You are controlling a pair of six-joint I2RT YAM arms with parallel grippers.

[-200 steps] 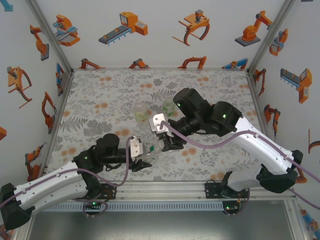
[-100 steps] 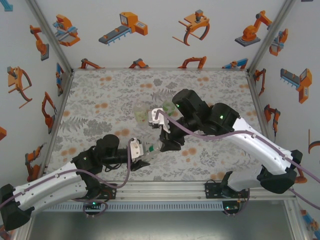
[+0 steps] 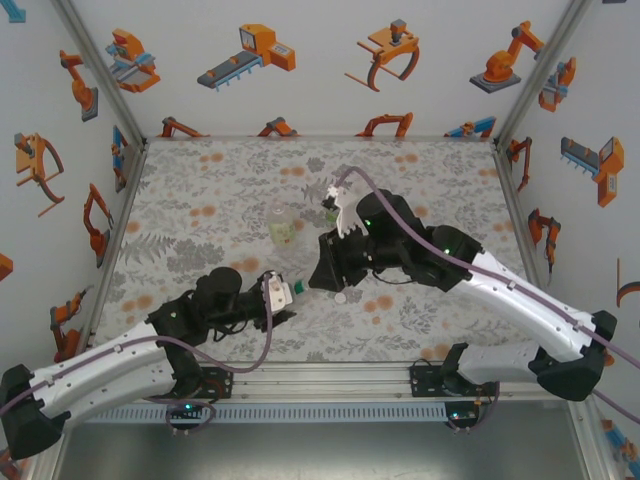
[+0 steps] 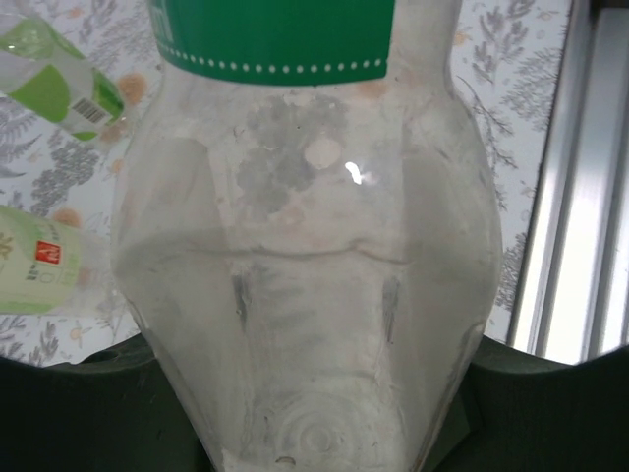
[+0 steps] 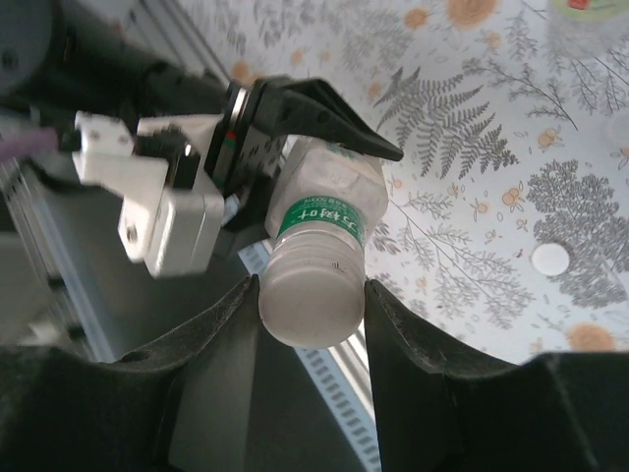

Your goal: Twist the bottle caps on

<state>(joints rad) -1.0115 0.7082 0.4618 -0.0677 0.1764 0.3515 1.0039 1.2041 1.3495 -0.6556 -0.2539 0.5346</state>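
Near the front of the flowery mat (image 3: pixel 200 200), grips a clear bottle (image 4: pixel 305 246) tight with the left gripper (image 3: pixel 285 295). Hugs the white cap (image 5: pixel 310 307) on its neck with the right gripper (image 5: pixel 311 285), fingers snug on both sides. Leaves a loose cap (image 3: pixel 340 297) lying close by.

We see a clear bottle (image 4: pixel 305 295) close up, with a green label (image 4: pixel 275 39) banding its far end. Our left end effector (image 4: pixel 314 433) presses darkly against both its sides. Left of it, on the floral table (image 4: pixel 511 118), are a barcoded bottle (image 4: pixel 59 79) and a red-marked bottle (image 4: pixel 39 270). Right of it runs a metal rail (image 4: pixel 580 216).
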